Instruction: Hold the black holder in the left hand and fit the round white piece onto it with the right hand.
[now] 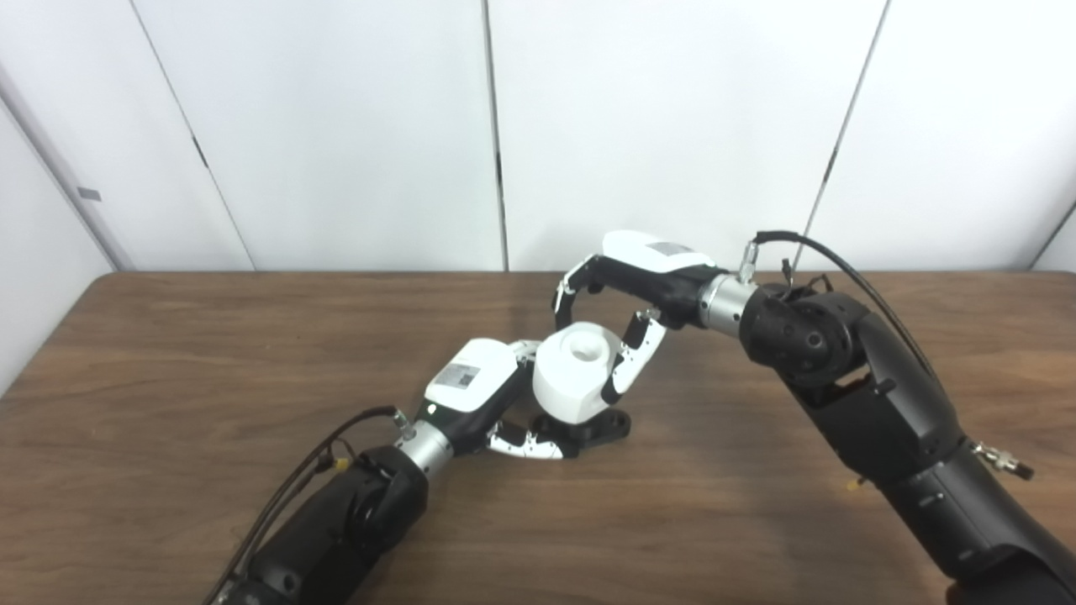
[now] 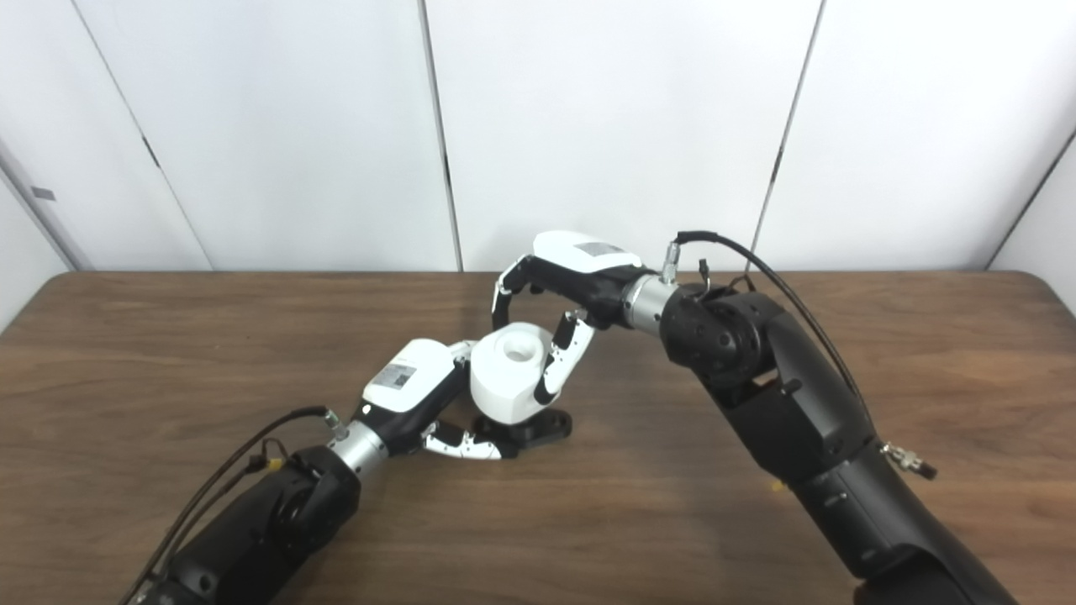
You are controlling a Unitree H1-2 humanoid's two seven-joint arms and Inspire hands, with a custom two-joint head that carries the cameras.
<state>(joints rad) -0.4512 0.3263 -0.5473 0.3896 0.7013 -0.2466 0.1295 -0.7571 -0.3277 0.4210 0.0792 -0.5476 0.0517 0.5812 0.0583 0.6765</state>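
The round white piece sits on top of the black holder, whose base rests on the wooden table near the middle. My left hand is shut on the holder: its thumb lies along the front of the base and its fingers reach behind, partly hidden by the white piece. My right hand comes in from the right and arches over the white piece. Its thumb presses on the piece's right side, and its fingers curl down at the far side.
The brown wooden table stretches wide to both sides, with white wall panels right behind its far edge. My right forearm crosses the table's right half, and a cable loops above its wrist.
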